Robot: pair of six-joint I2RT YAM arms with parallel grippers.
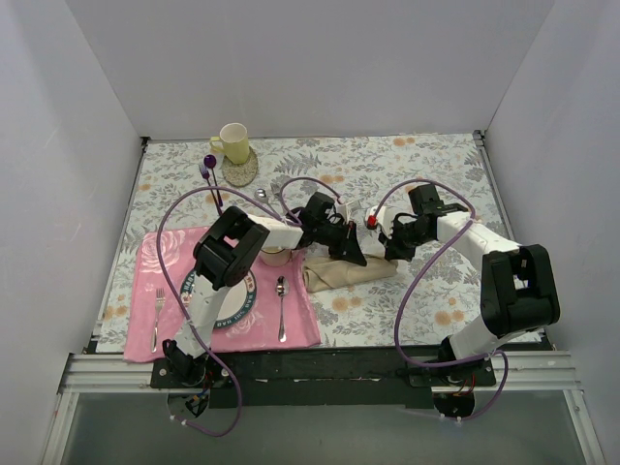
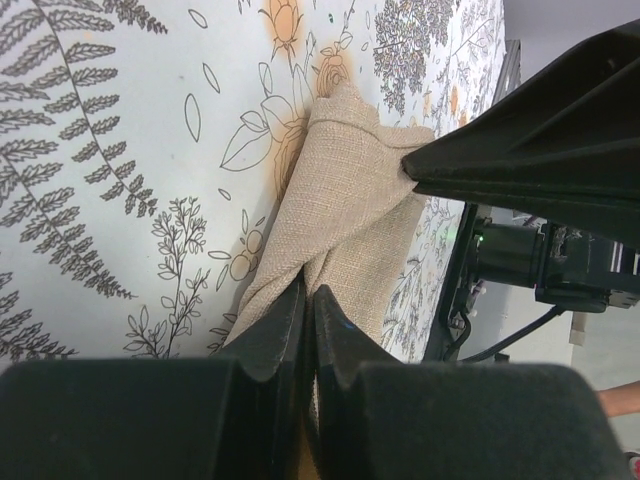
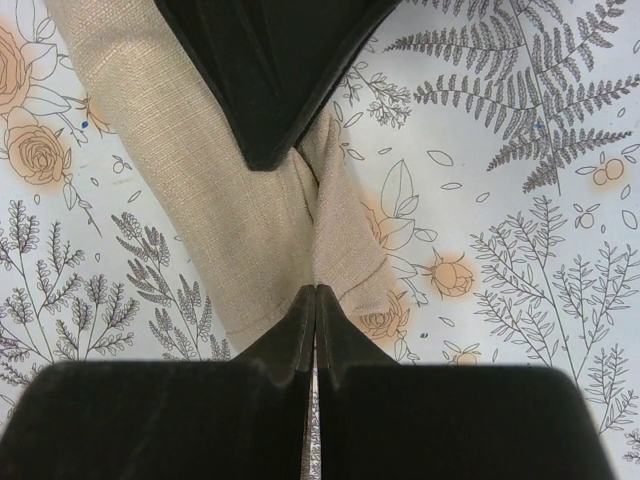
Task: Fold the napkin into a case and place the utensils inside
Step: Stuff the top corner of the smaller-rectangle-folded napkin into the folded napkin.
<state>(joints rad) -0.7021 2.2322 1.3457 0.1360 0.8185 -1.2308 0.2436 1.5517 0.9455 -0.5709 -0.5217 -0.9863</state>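
Napkin [image 1: 351,271] is folded to a narrow oblong on the tablecloth [image 1: 436,174], just right of the placemat [image 1: 300,325], between my two arms. I judge the case unfinished: the folds look loose and one end peaks up.

Spoon [image 1: 281,308] and fork [image 1: 157,318] lie on the placemat, spoon near the cloth's left end, fork at the far left. Neither is loaded.

Left gripper [image 2: 308,300]: jaws pressed together, nipping a ridge of cloth.

Right gripper [image 3: 316,300]: jaws likewise together at the opposite edge, seemingly pinching the same crease. The tips face each other across the napkin.

Remaining: settle the fold, fetch both utensils, slide them in.
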